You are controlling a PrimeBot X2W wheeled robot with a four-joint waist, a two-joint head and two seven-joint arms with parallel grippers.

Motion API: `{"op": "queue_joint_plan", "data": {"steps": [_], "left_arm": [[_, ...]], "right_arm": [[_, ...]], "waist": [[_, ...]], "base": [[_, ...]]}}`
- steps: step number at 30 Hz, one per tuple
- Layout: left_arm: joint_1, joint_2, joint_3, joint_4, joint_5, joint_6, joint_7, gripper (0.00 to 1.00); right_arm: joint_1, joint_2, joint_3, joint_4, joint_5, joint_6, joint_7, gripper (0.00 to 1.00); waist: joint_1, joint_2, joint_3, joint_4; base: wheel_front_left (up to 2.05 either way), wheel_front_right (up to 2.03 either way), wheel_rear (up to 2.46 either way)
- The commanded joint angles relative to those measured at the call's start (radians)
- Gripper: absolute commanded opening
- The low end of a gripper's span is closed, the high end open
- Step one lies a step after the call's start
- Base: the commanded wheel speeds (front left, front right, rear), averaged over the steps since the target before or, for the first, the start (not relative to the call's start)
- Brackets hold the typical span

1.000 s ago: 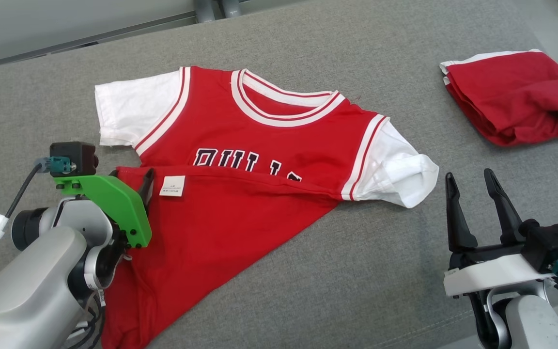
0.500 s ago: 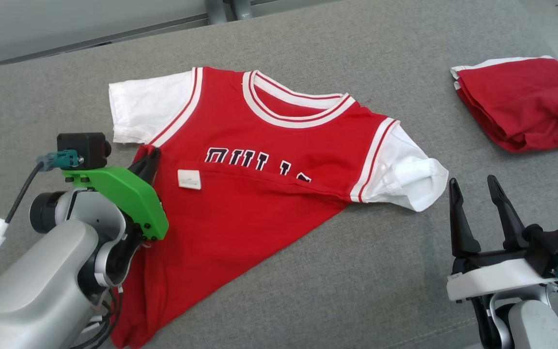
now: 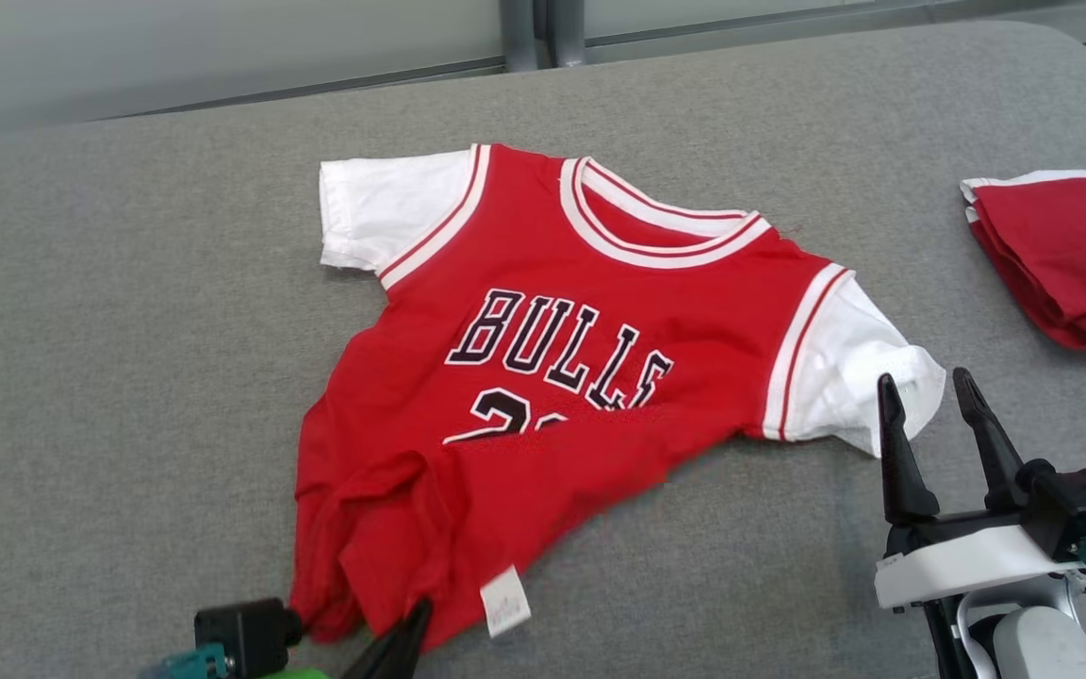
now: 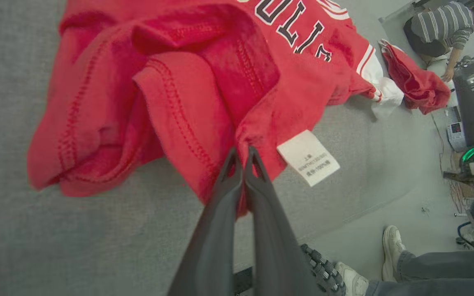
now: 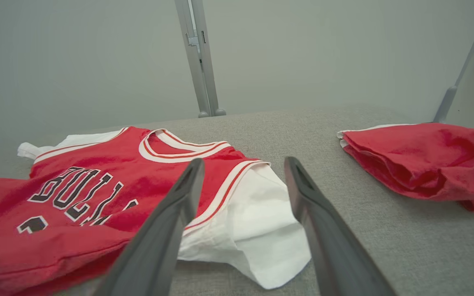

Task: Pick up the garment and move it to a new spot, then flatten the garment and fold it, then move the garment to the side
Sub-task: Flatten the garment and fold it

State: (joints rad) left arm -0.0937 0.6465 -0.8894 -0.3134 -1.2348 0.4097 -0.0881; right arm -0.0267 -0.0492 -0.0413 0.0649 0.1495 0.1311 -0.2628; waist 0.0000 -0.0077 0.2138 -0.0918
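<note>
Clamping the jersey [image 4: 204,82] beside its label [image 4: 307,158], left gripper [image 4: 242,150] bites tight; right gripper [image 5: 244,161] gapes empty, white sleeve [image 5: 253,222] just ahead

Garment [image 3: 590,311] lies spread across the middle of the bench [image 3: 128,330], collar toward the far edge, hem [image 3: 383,566] bunched toward the near edge. At that near edge the left gripper [image 4: 242,152] has its jaws closed on the hem, just left of the sewn-in label [image 3: 505,601]. The right gripper [image 3: 924,377] stands near right, just beside a sleeve [image 3: 845,368]. A folded cloth [image 3: 1071,255] lies far right, well apart.
</note>
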Motion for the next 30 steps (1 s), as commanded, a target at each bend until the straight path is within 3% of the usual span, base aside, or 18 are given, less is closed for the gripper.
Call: {"op": "queue_joint_plan", "data": {"steps": [1, 8, 9, 12, 14, 15, 16, 17, 21, 25, 30], "left_arm": [[0.031, -0.003, 0.002, 0.021, -0.018, -0.008, -0.015, 0.00], [0.035, -0.064, 0.012, 0.200, -0.064, -0.058, -0.034, 0.00], [0.039, -0.073, 0.009, 0.218, -0.070, -0.066, -0.028, 0.09], [0.052, -0.083, -0.005, 0.246, -0.084, -0.086, -0.014, 0.15], [0.066, -0.092, -0.016, 0.257, -0.099, -0.111, -0.002, 0.43], [0.073, -0.094, -0.019, 0.257, -0.109, -0.121, 0.004, 0.62], [0.076, -0.092, -0.024, 0.252, -0.113, -0.132, 0.008, 0.88], [0.080, -0.087, -0.026, 0.242, -0.119, -0.141, 0.014, 1.00], [0.080, -0.051, -0.006, 0.186, -0.105, -0.154, 0.002, 1.00], [0.053, 0.009, 0.046, 0.042, -0.097, -0.155, -0.022, 1.00], [0.022, 0.088, 0.155, -0.047, -0.120, -0.067, -0.033, 1.00]], "right_arm": [[-0.003, -0.003, 0.003, 0.002, -0.013, -0.001, -0.003, 1.00], [-0.023, -0.003, 0.015, 0.017, -0.026, -0.001, -0.003, 1.00], [-0.025, -0.003, 0.015, 0.018, -0.026, -0.001, -0.003, 1.00], [-0.031, -0.003, 0.015, 0.018, -0.025, -0.001, -0.003, 1.00], [-0.028, -0.003, 0.011, 0.017, -0.020, -0.001, -0.003, 1.00], [-0.023, -0.003, 0.009, 0.018, -0.018, -0.001, -0.003, 1.00], [-0.017, -0.003, 0.008, 0.020, -0.016, -0.001, -0.003, 1.00], [-0.012, -0.003, 0.007, 0.021, -0.015, -0.001, -0.003, 1.00], [-0.007, -0.003, 0.008, 0.021, -0.009, -0.001, -0.003, 1.00], [-0.017, -0.003, 0.008, 0.021, -0.008, -0.001, -0.003, 1.00], [-0.032, -0.003, 0.010, 0.016, -0.003, -0.001, -0.003, 1.00]], "waist": [[0.0000, 0.0077, -0.002, 0.042], [0.0000, 0.0077, 0.003, 0.081], [0.0000, 0.0077, 0.003, 0.081], [0.0000, 0.0077, 0.003, 0.079], [0.0000, 0.0077, 0.005, 0.077], [0.0000, 0.0077, 0.005, 0.076], [0.0000, 0.0077, 0.005, 0.075], [0.0000, 0.0077, 0.005, 0.074], [0.0000, 0.0077, 0.007, 0.068], [0.0000, 0.0077, 0.014, 0.061], [0.0000, 0.0077, 0.026, 0.051]], "base": [[0.00, 0.00, 0.00], [0.00, 0.00, 0.00], [0.00, 0.00, 0.00], [0.00, 0.00, 0.00], [0.00, 0.00, 0.00], [0.00, 0.00, 0.00], [0.00, 0.00, 0.00], [0.00, 0.00, 0.00], [0.00, 0.00, 0.00], [0.00, 0.00, 0.00], [0.00, 0.00, 0.00]]}}
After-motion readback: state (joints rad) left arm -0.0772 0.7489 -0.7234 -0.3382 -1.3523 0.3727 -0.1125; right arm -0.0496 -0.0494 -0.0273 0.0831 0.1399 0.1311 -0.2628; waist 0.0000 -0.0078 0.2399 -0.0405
